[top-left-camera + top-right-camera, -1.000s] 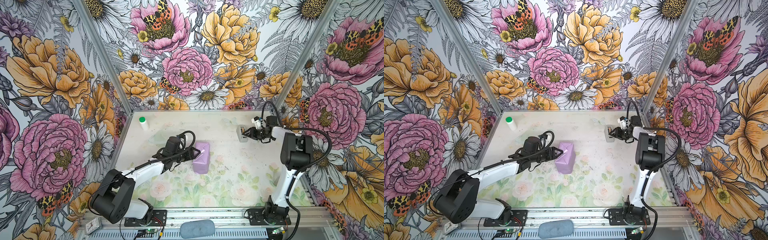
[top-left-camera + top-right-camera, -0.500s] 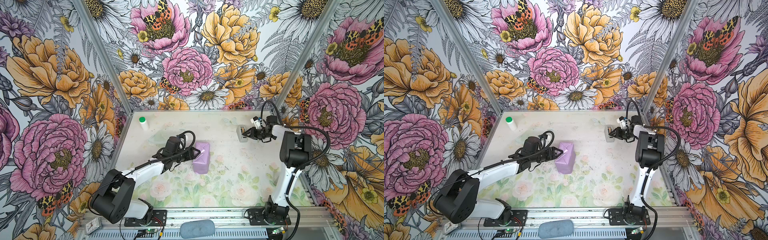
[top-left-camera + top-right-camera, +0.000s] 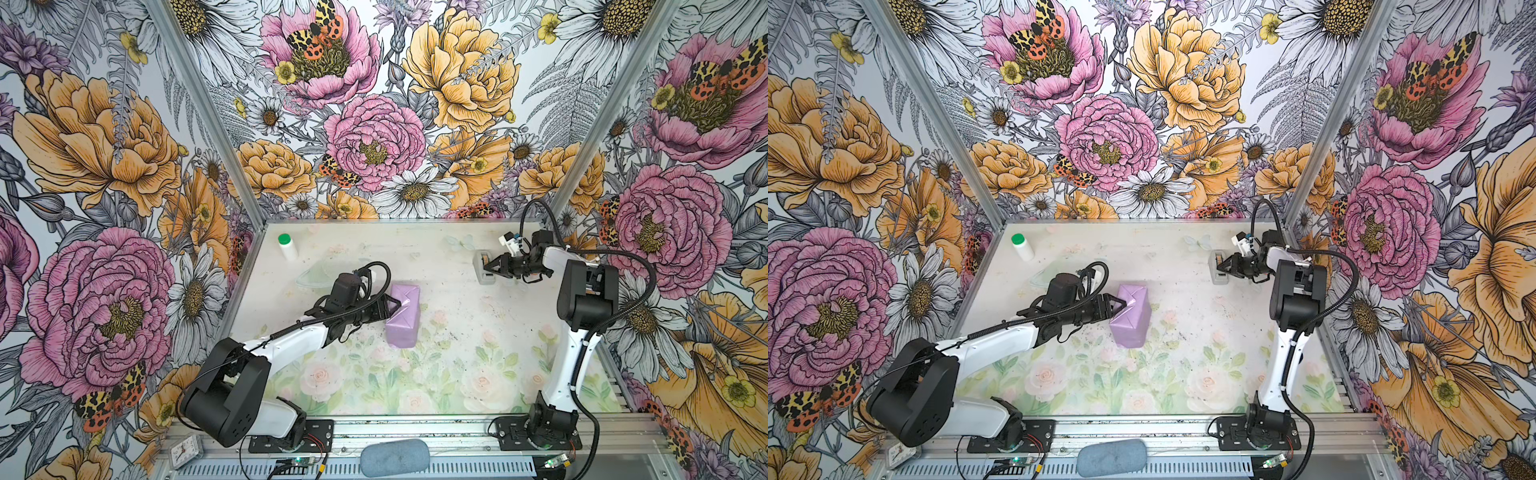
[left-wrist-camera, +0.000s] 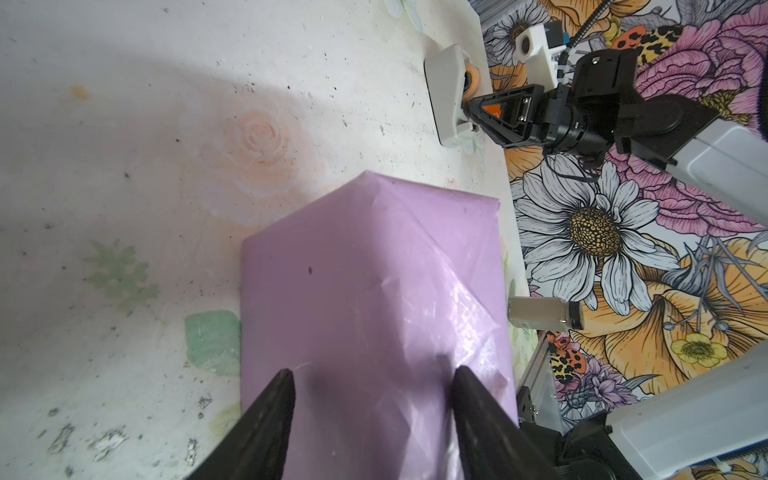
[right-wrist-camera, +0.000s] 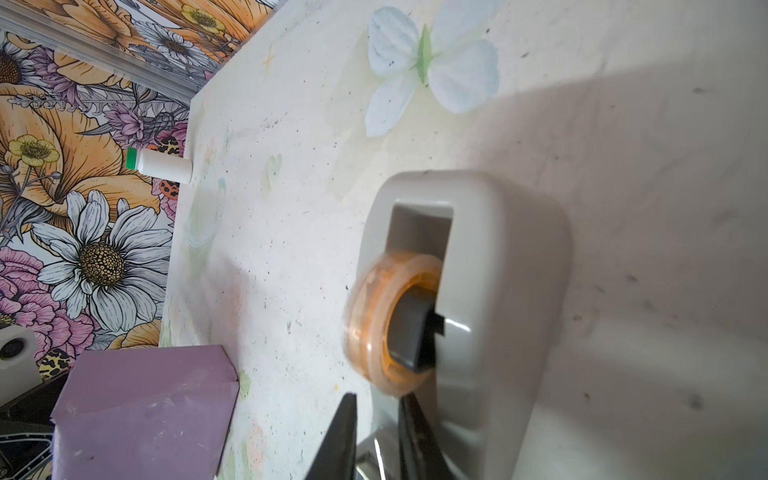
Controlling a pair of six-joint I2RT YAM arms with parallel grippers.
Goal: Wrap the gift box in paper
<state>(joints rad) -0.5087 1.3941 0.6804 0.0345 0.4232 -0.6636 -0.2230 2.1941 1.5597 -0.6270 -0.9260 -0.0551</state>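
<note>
Right gripper (image 3: 487, 268) has drawn its jaws closer over the last second and stays at the tape dispenser (image 3: 480, 277). Left arm and parcel have not shifted.

Right jaws now: a narrow gap, with the tips at the dispenser's cutter end, just beside the tape roll (image 5: 390, 324). Cannot tell whether the tape's free end sits between them. Judged purpose: draw off a strip to fix the wrap.

Left gripper (image 3: 394, 306): jaws partly spread, nothing clasped. Both fingertips (image 4: 266, 419) bear on the paper (image 4: 353, 270) at the parcel's end nearer the dispenser. Judged purpose: pin the folded flaps flat while the tape is fetched.

Gift box: out of sight, wholly covered by the paper. The parcel lies on the table (image 3: 457, 332), well apart from the dispenser, towards the left arm's side and closer to the arm bases.

Appearance: lilac, with smooth long faces and crisp diagonal folds meeting at the pinned end. A glossy patch runs along one fold; it may be tape already laid, not certain. Wrapping judged nearly complete, but the pinned flap cannot be seen to be secured.
</note>
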